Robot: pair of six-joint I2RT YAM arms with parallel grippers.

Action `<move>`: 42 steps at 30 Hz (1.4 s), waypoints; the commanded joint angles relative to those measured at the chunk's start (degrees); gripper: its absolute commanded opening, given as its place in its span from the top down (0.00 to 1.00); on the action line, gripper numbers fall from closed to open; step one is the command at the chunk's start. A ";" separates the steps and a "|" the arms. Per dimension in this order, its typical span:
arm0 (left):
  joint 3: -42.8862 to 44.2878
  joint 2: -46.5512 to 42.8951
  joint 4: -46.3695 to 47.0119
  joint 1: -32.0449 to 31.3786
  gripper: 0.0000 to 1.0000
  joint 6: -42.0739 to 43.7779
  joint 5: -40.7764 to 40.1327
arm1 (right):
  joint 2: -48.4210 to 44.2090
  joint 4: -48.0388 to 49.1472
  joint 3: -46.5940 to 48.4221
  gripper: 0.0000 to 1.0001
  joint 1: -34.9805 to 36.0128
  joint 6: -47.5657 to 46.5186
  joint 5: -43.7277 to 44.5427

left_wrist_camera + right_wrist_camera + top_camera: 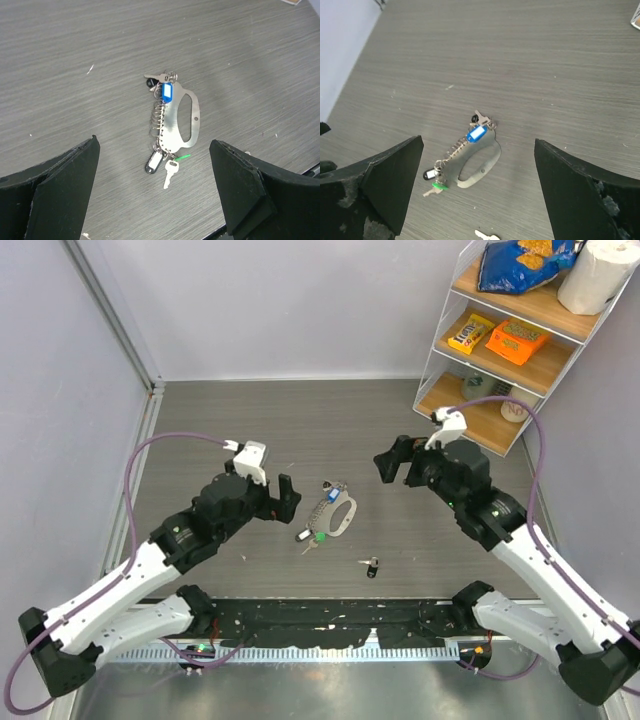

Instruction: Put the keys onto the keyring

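Note:
The keyring (338,510), a pale grey oval loop with a coil strip and a blue tag (331,494), lies flat mid-table. A green-headed key (313,537) lies at its near end, seemingly attached, beside a black tag (154,162). Another small key (156,77) lies at its far end. A loose black-headed key (371,566) lies apart, nearer the front. My left gripper (291,496) is open and empty, just left of the keyring (175,127). My right gripper (392,462) is open and empty, above and right of the keyring (489,161). The loose key's blade (487,235) shows at the right wrist view's bottom edge.
A white wire shelf (505,340) with snack boxes, a chip bag and a paper roll stands at the back right. A black mat (330,625) runs along the near edge between the arm bases. Grey walls close the left and back.

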 commanded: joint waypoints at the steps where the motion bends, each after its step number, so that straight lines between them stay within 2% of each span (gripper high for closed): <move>1: 0.30 4.12 4.13 -0.20 0.01 -4.87 -1.96 | 5.25 -4.08 4.30 0.00 5.37 -3.62 7.21; 6: -0.57 7.90 5.98 -0.11 0.01 -5.14 -3.36 | 10.34 -2.16 4.13 0.00 8.45 -3.37 10.90; 14: -4.70 9.05 7.74 0.24 0.01 -6.54 -3.81 | 23.43 2.77 5.97 0.14 8.45 -1.52 9.25; 17: -6.81 7.73 8.53 0.77 0.01 -6.81 -3.54 | 26.70 4.61 7.03 0.24 8.45 -1.17 7.40; 21: -9.80 5.36 9.67 1.56 0.01 -6.81 -3.45 | 30.56 5.94 8.17 0.29 10.03 -1.69 2.57; 33: -17.97 -1.40 12.31 3.58 0.01 -8.56 -4.32 | 40.14 4.89 13.17 0.36 16.27 -10.30 -3.94; 42: -24.48 -7.91 12.66 6.13 0.01 -8.92 -7.58 | 48.50 1.45 19.33 0.43 20.23 -12.24 -2.88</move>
